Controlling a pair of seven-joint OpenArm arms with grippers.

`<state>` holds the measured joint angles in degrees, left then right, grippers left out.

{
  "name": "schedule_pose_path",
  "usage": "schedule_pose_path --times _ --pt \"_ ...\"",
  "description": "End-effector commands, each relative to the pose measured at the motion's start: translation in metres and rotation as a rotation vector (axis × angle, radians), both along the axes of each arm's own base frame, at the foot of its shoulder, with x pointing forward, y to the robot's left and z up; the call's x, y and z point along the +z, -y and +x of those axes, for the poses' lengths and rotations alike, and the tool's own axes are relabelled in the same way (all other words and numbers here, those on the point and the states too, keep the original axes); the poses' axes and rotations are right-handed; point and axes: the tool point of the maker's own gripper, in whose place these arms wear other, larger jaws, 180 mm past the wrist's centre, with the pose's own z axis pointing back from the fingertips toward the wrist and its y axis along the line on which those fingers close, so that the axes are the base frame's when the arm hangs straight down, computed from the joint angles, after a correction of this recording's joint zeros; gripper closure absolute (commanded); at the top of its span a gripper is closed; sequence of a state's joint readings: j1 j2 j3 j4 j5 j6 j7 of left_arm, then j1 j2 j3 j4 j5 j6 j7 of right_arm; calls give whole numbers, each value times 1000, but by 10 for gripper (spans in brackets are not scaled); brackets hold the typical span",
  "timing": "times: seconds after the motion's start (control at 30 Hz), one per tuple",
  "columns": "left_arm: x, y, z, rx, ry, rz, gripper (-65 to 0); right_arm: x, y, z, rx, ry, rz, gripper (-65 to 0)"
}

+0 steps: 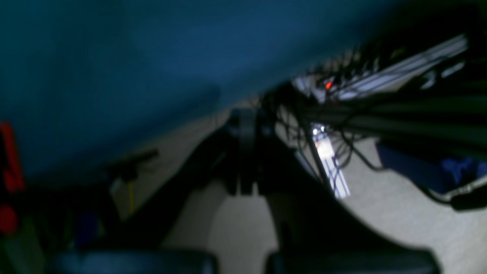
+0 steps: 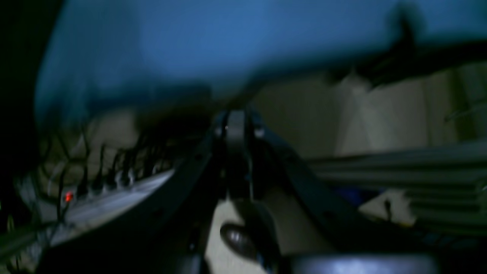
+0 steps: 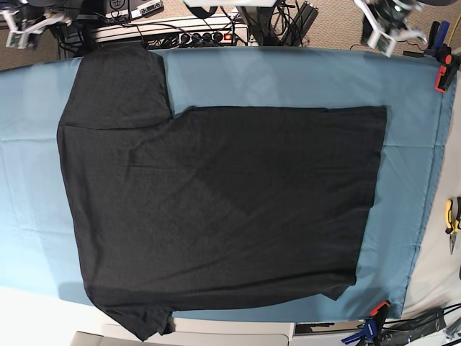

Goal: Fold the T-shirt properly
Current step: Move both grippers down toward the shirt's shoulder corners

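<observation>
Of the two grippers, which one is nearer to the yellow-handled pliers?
The left gripper, on the base view's right, above the pliers; the right gripper is at the opposite top corner.

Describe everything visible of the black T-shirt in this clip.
The T-shirt is black, plain and soft-looking, spread broadly over the teal-blue cloth, lightly wrinkled. One sleeve-like part extends at the base view's upper left; the upper right edge is straight. Its crumpled lower-left corner hangs past the cloth's near edge. Neither pincer touches it.
</observation>
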<state>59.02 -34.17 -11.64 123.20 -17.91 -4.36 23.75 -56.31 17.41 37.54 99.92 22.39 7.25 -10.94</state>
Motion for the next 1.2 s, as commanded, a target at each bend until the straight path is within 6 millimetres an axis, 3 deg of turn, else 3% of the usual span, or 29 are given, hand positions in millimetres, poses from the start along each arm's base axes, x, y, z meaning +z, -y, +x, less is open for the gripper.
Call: schedule_pose_path --times 0.0,0.1,0.27,0.37,0.53,0.77,0.93,1.17 --pt "10 -4 12 6 38 -8 0 19 4 11 15 51 -23 -37" --pt "19 -16 36 76 75 -46 0 29 -4 28 2 120 88 -37" --pt "28 -29 66 209 129 -150 0 16 -31 49 -5 178 327 -37" --pt "20 -30 70 266 116 -217 0 13 -44 55 -52 246 455 -37" --pt "11 -9 61 225 76 -309 0 2 -65 53 -127 302 622 -37" --pt "18 21 56 106 103 -397 0 -6 -72 41 -160 299 586 -37" --pt "25 32 58 5 120 -416 0 20 -73 58 -74 332 470 -37" --pt "26 30 68 -13 150 -379 0 43 -95 76 27 288 423 -64"
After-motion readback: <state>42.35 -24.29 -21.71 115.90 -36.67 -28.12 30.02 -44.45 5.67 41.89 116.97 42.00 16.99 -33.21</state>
